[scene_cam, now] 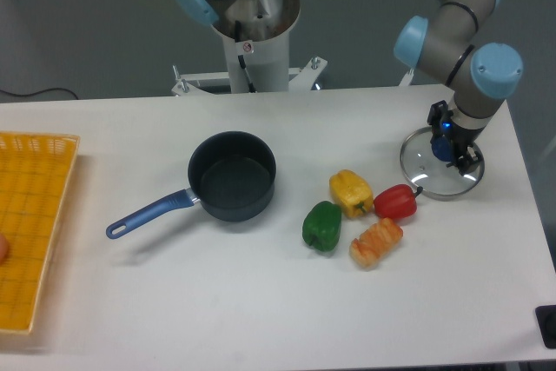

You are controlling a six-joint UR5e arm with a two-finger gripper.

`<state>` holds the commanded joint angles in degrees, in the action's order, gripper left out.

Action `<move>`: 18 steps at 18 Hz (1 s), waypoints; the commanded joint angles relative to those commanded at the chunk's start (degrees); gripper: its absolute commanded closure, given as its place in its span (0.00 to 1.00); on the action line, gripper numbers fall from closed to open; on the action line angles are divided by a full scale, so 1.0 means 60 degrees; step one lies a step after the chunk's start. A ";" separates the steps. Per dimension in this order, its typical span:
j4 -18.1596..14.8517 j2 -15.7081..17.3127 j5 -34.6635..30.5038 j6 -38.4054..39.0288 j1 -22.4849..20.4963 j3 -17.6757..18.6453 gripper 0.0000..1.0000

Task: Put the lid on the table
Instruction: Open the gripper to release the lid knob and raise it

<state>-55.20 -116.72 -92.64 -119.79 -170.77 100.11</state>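
- lid (432, 173) flat on table (261, 301), right side, just beside red pepper (396, 202).
- gripper (449, 145) over lid's knob; jaw state impossible to tell.

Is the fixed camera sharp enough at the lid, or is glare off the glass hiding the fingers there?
Fixed camera: evenly lit with soft shadows; the lid shows only faint reflections, its rim clear against the table. The gripper is small and dark over the blue knob, so finger contact cannot be told.

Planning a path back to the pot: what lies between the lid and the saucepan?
In the camera view, between lid and saucepan lie the red pepper and yellow pepper.
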 joint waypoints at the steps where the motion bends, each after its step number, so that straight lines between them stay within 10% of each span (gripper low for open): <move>1: 0.0000 -0.0015 0.0000 0.0000 0.0015 0.0000 0.00; 18: -0.0717 0.1214 -0.0044 0.0014 0.0234 -0.0249 0.00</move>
<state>-59.50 -109.43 -92.90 -119.71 -169.37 98.61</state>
